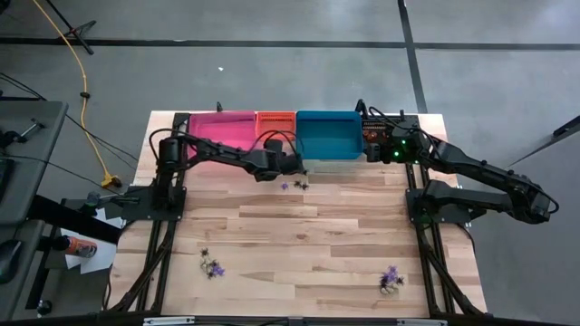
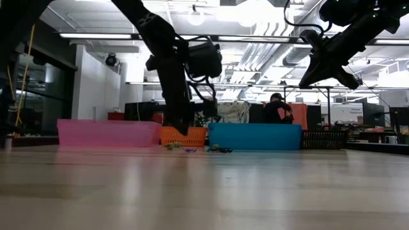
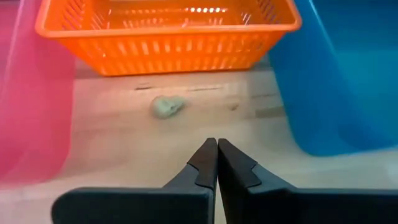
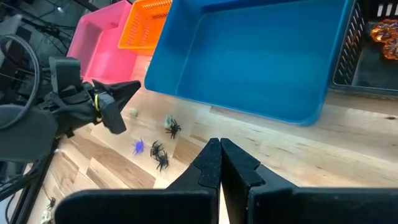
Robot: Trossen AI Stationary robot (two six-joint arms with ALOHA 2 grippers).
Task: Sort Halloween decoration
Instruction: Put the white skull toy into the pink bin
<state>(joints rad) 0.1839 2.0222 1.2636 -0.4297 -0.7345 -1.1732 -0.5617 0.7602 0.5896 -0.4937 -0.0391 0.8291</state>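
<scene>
Nearest the low camera lies the bare wooden table [image 2: 204, 191], and the trinkets begin only far across it. Taking the orange basket [image 1: 275, 122] as landmark: a small cluster of trinkets [image 1: 294, 185], 1 purple piece and several black spiders, sits on the table just in front of the basket, toward the blue bin [image 1: 328, 134] beside it. A pale whitish trinket [image 3: 167, 106] lies closer still to the basket's front wall. 2 more groups lie well away from the basket, near the table's front edge: 1 on the left [image 1: 212, 267] and 1 on the right [image 1: 391, 279]. The left gripper [image 3: 217, 163] hovers just in front of the basket, fingers pressed together and holding nothing, with the pale trinket straight ahead of its tips and slightly to one side, between the tips and the basket wall. The trinket looks roundish, so no long axis is clear. The right gripper [image 4: 220, 163] is raised over the far right of the row of bins, by the black bin [image 1: 379, 127], also closed and empty. The left arm is clearly the nearer one to the cluster; it would likely need to spread its fingers before dropping onto a piece. The pink bin [image 1: 220, 131] stands on the basket's other side.
</scene>
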